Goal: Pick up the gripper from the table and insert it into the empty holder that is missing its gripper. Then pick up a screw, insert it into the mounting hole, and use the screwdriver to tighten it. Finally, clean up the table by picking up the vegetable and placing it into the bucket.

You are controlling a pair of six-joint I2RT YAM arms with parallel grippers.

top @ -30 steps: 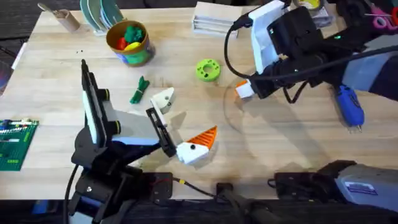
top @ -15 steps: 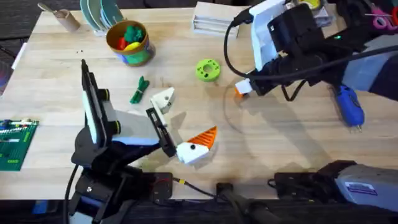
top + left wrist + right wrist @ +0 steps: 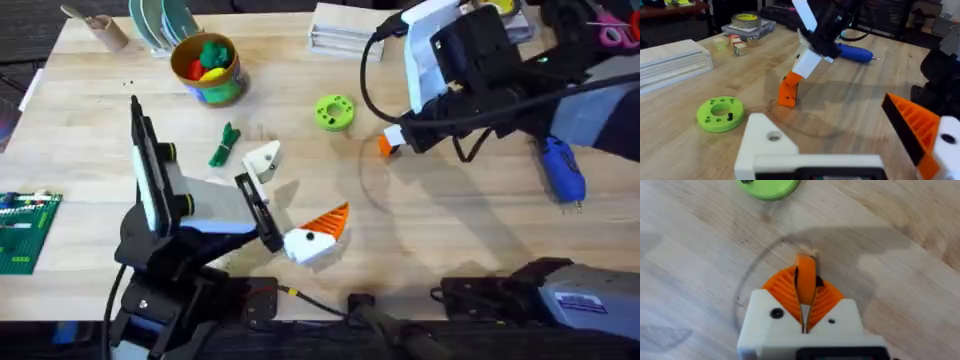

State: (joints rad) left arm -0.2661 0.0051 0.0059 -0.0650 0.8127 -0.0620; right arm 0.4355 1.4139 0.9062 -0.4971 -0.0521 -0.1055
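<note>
Right gripper (image 3: 805,307): 2 white fingers with orange ribbed pads, clenched on 1 small orange wedge (image 3: 805,282), the wedge pinched upright between the pads, its lower tip at or just above the wooden table (image 3: 450,220); contact cannot be told. In the overhead view the right gripper (image 3: 392,142) hangs right of the table's middle, with the wedge (image 3: 383,146) at its tip.

Left gripper (image 3: 290,215): spread wide, grasping nothing. 1 finger carries an orange pad (image 3: 327,221); the other is 1 bare white holder (image 3: 264,160) with a mounting hole. Seen from the left wrist: holder (image 3: 765,142) near, padded finger (image 3: 920,132) beside it, the held wedge (image 3: 788,90) farther off.

Loose items, counted:
- 1 green round disc (image 3: 334,112) with holes, near the right gripper.
- 1 slim green vegetable (image 3: 224,146), lying just beside the holder.
- 1 bucket (image 3: 207,68) holding toy food, beyond the vegetable.
- 1 blue screwdriver (image 3: 562,172), lying at the table's right side.
</note>
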